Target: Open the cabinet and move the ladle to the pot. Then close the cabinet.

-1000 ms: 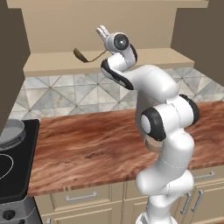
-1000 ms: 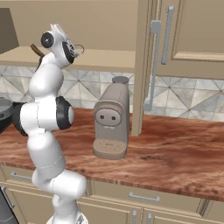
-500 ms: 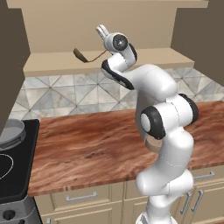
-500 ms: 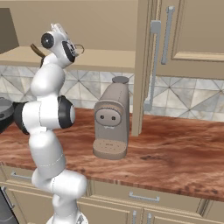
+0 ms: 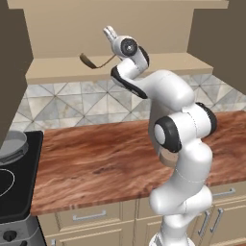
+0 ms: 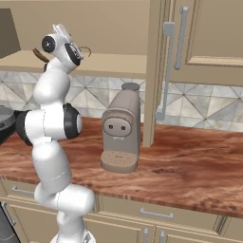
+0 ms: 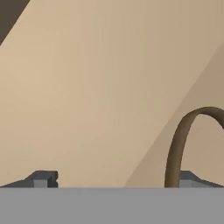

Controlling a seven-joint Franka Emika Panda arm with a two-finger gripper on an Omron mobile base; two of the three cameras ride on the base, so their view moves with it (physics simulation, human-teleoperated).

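Note:
The cabinet stands open, its bare shelf (image 5: 53, 71) holding the ladle (image 5: 87, 60); one door (image 6: 154, 71) shows edge-on with its silver bar handle. The ladle's dark bowl lies to the left and its thin curved handle (image 7: 176, 148) arcs toward my hand. My gripper (image 5: 110, 33) is raised into the cabinet just right of and above the ladle. It is open, with the handle rising just inside the right fingertip (image 7: 192, 179) and nothing clamped. The grey pot (image 5: 12, 144) sits on the stove at far left, also seen as the pot (image 6: 4, 118).
A tall grey coffee machine (image 6: 121, 133) stands on the wood-grain counter (image 5: 105, 158) beside the open door. The black stove (image 5: 14, 187) lies at the counter's left end. Drawers with short handles run below the counter edge.

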